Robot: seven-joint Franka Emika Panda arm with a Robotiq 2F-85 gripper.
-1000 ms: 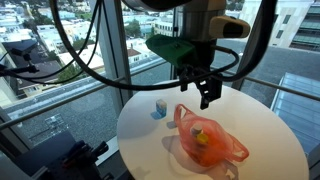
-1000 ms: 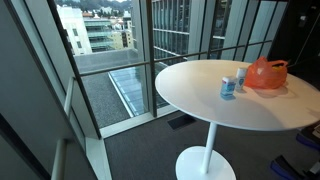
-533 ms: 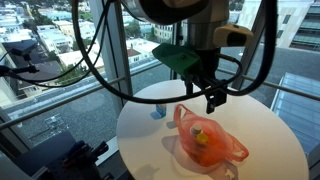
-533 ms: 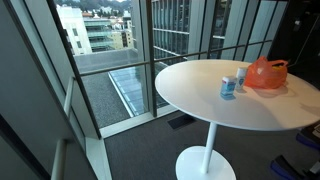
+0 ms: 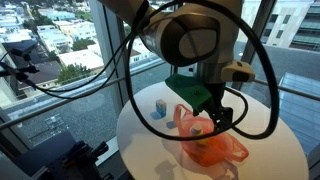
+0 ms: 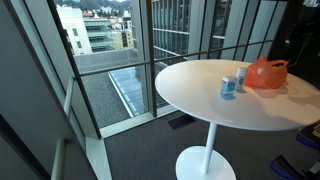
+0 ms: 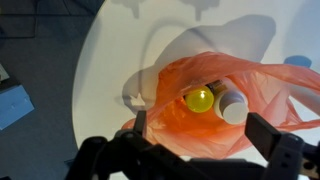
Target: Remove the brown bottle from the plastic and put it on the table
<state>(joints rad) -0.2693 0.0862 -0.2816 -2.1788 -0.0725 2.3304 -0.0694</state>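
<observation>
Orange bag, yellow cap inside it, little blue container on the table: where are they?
Orange bag [image 7: 165, 122]: wrist view, its left side.
Yellow cap [image 7: 200, 99]: wrist view, the cap's top.
Little blue container [image 5: 160, 108]: an exterior view, its side.

Both exterior views face the table [image 5: 280, 132] [image 6: 200, 90]; the wrist view looks down closely.

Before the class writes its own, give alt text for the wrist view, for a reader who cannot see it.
A crumpled orange translucent plastic bag lies open on a round white table, showing a round yellow top and a round white cap inside. The dark tool hangs above, its fingers spread wide, holding nothing.
</observation>
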